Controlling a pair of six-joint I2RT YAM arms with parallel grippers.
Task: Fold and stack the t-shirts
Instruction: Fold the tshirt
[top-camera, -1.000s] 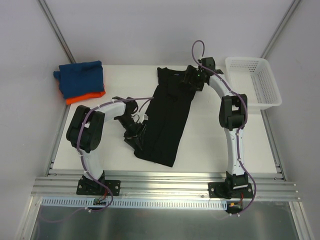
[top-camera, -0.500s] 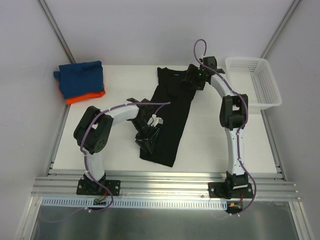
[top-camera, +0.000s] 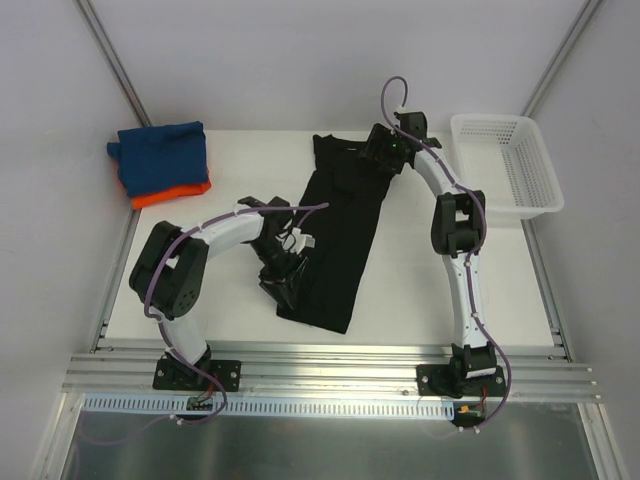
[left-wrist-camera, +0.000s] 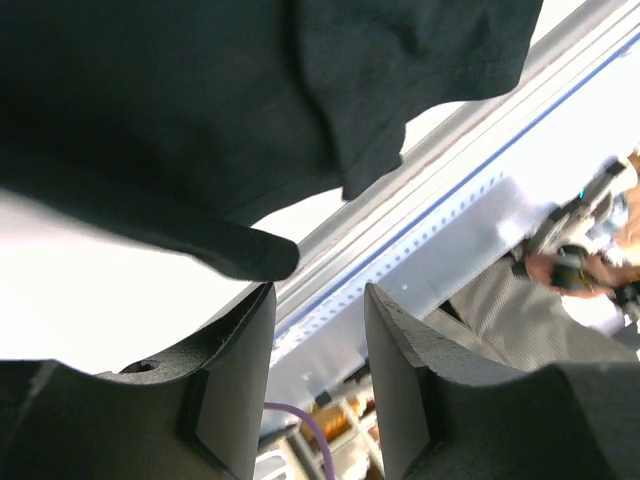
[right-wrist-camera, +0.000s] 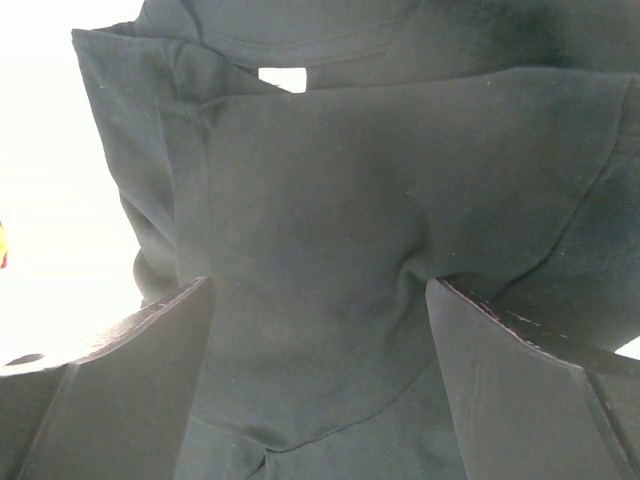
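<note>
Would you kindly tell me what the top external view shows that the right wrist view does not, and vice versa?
Only the top external view: the blue t-shirt folded at the far left, the white basket, and the left gripper at the black t-shirt's near-left edge. Only the right wrist view: seam stitching close up. Both: the black t-shirt under the open right gripper.

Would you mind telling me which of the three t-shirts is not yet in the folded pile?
The black t-shirt, stretched out alone in the middle; the blue t-shirt lies folded on the orange t-shirt at the far left corner.
</note>
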